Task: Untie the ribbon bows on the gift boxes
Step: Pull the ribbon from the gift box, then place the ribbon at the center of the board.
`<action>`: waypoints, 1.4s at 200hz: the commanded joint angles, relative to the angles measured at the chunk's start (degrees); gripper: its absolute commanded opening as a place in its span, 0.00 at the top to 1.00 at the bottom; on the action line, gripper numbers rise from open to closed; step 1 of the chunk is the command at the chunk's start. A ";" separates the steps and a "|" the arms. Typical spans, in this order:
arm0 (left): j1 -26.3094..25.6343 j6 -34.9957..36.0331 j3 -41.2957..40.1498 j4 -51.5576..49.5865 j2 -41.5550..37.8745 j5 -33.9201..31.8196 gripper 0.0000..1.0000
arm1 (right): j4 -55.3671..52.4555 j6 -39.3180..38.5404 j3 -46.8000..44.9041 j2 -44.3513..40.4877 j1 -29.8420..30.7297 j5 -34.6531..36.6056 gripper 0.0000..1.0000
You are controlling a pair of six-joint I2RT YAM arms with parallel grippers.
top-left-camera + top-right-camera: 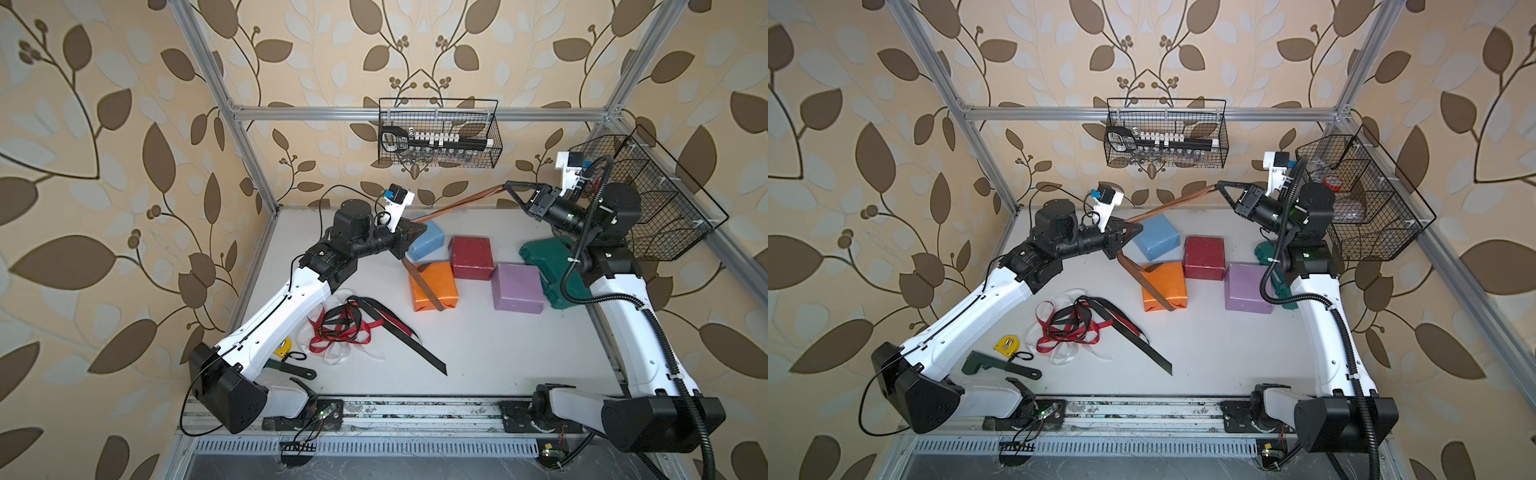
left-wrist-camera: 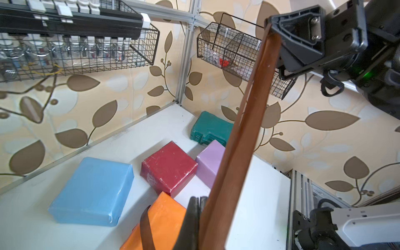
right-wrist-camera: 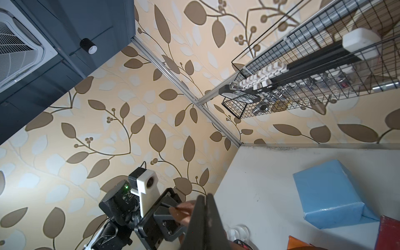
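A brown ribbon (image 1: 461, 203) runs taut from my right gripper (image 1: 508, 185), shut on its raised end near the back wall, down to my left gripper (image 1: 422, 228), also shut on it. From there it drops across the orange box (image 1: 432, 286). In the left wrist view the shut left gripper (image 2: 199, 198) has the brown ribbon (image 2: 244, 121) alongside it. The right wrist view shows the shut right gripper (image 3: 204, 198). The light blue box (image 1: 426, 245), dark red box (image 1: 471, 257) and lilac box (image 1: 517, 286) are bare. Red, black and white ribbons (image 1: 345, 328) lie loose in a heap.
A dark green case (image 1: 540, 253) lies behind the lilac box, under the right arm. Wire baskets hang on the back wall (image 1: 440, 133) and the right frame (image 1: 665, 199). A yellow tape measure (image 1: 1007, 344) and a dark green tool (image 1: 984, 363) lie near the left arm's base.
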 commanded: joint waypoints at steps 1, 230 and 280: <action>3.00 1.15 2.46 -7.99 -3.57 -2.33 1.00 | 1.79 -1.06 -3.24 -1.14 -0.22 2.09 1.00; 21.82 -18.74 5.33 -5.43 -3.35 15.96 1.00 | -14.91 -16.80 -24.73 17.18 27.89 38.83 0.21; 26.80 -19.33 8.87 -8.19 -3.19 16.23 1.00 | -14.52 -15.10 -23.82 24.02 29.03 41.89 0.21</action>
